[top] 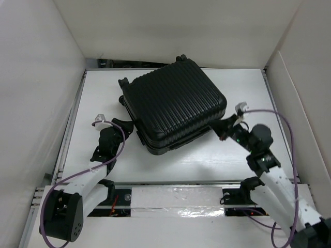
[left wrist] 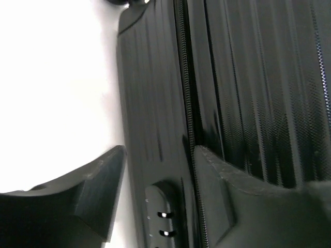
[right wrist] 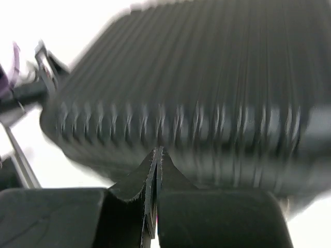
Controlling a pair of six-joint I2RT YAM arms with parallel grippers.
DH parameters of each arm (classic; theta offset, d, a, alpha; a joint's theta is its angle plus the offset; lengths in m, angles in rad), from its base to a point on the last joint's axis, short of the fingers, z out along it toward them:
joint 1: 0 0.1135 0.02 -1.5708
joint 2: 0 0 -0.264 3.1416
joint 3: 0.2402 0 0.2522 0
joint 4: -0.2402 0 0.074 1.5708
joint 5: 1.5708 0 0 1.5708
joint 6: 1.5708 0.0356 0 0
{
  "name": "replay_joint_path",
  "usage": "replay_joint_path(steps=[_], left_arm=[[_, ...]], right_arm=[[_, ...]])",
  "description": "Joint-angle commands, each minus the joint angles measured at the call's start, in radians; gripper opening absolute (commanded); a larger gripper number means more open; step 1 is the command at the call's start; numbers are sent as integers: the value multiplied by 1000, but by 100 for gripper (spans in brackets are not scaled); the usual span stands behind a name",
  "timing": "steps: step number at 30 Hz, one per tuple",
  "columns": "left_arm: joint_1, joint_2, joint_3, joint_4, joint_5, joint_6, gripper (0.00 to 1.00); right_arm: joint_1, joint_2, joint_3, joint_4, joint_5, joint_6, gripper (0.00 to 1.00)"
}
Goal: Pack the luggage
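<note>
The luggage (top: pixel 173 106) is a large black ribbed suitcase, lying closed and turned at an angle in the middle of the white table. My left gripper (top: pixel 129 125) is open at its near left corner. In the left wrist view, the gripper (left wrist: pixel 158 155) has one finger over the table and the other over the zipper seam. The suitcase side (left wrist: pixel 248 77) and its combination lock (left wrist: pixel 160 212) lie between them. My right gripper (top: pixel 220 129) is shut and empty, at the suitcase's near right edge. In the blurred right wrist view, its tips (right wrist: pixel 158 150) point at the ribbed shell (right wrist: pixel 207 77).
White walls close in the table (top: pixel 207 155) on the left, back and right. The suitcase wheels (top: pixel 181 58) point to the back. A metal rail (top: pixel 176 196) runs along the near edge between the arm bases. The left arm shows in the right wrist view (right wrist: pixel 31 88).
</note>
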Motion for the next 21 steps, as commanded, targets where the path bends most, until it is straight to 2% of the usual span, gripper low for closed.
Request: replay_joint_path(steps=[1, 4, 7, 8, 11, 12, 14, 16, 18, 21], left_arm=[[5, -3, 48, -26, -46, 2, 51], [5, -10, 39, -72, -59, -2, 33], [5, -45, 17, -98, -31, 21, 24], [5, -54, 11, -98, 1, 31, 21], [-27, -83, -4, -130, 38, 52, 12], [-27, -89, -4, -134, 53, 57, 12], [-38, -97, -17, -137, 117, 61, 14], [-52, -97, -15, -147, 155, 71, 22], [-64, -88, -14, -157, 196, 71, 27], [-76, -77, -23, -155, 241, 60, 33]], right_arm=[[23, -159, -202, 16, 162, 30, 0], [23, -285, -293, -18, 251, 60, 0], [-11, -261, -294, -70, 349, 70, 3], [-22, -238, -284, -70, 351, 70, 16], [-57, -140, -265, -38, 326, 52, 31], [-69, -115, -264, -38, 326, 44, 33], [-83, -44, -273, 72, 314, 25, 34], [-111, 19, -259, 137, 270, 2, 33], [-125, 99, -212, 116, 269, -44, 35], [-137, 155, -204, 170, 243, -75, 39]])
